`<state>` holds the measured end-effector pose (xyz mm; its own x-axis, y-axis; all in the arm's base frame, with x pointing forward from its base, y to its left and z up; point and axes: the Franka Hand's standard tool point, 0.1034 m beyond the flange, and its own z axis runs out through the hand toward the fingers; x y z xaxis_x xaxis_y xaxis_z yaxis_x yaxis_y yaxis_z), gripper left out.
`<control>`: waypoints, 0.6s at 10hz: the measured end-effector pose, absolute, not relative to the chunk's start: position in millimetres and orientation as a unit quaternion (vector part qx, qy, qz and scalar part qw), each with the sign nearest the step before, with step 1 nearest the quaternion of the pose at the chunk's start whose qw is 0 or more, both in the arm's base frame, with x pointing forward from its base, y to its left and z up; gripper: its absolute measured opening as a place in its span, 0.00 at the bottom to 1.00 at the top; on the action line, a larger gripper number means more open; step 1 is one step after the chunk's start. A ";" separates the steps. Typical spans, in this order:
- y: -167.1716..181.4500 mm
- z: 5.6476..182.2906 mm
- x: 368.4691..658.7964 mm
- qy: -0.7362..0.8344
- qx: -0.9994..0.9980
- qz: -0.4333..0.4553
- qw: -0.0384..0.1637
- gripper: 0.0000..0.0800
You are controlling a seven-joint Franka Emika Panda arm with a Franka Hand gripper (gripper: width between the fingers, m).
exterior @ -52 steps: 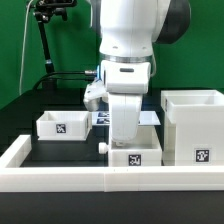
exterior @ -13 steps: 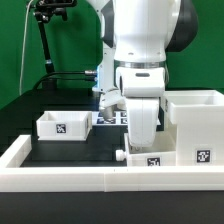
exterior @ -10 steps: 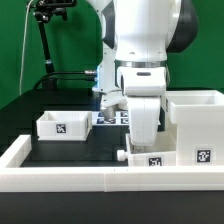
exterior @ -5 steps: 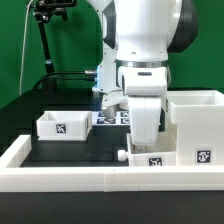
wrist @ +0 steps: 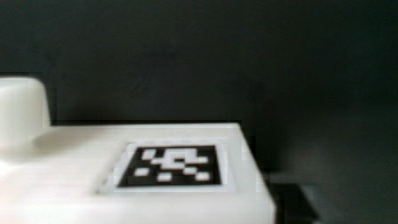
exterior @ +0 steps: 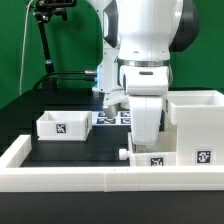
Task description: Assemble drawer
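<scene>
My gripper (exterior: 147, 147) reaches straight down onto a small white tray (exterior: 152, 160) by the front wall. Its fingers are hidden behind the hand and the tray, and it is opening. The tray has a round knob (exterior: 122, 154) on the side toward the exterior view's left, and it sits close beside the tall white drawer shell (exterior: 195, 125) on the right. The wrist view shows the tray's side (wrist: 71, 165) very close, with its tag (wrist: 173, 165) and the knob (wrist: 18, 110). A second small tray (exterior: 63, 125) sits apart on the left.
A long low white rim wall (exterior: 60, 176) runs along the front and up the left side. The marker board (exterior: 112, 117) lies behind the arm. A black camera stand (exterior: 42, 45) rises at the back left. The table is black.
Since 5 seconds ago the gripper and the tray under it have shifted to the exterior view's right, toward the shell. Over the last second they crept slightly further right.
</scene>
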<state>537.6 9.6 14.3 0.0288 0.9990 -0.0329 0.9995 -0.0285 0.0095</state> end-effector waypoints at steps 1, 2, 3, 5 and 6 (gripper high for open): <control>8.7 22.2 539.6 0.696 0.717 -0.008 0.017 0.46; 8.0 29.8 541.0 0.696 0.718 -0.009 0.019 0.63; 7.6 40.1 542.4 0.695 0.718 -0.012 0.019 0.77; 1.9 58.1 547.5 0.696 0.718 -0.011 0.026 0.80; -10.6 62.8 548.9 0.697 0.716 -0.012 0.029 0.81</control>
<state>548.9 -10.6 62.8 0.0275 0.9980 -0.0577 0.9994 -0.0262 0.0241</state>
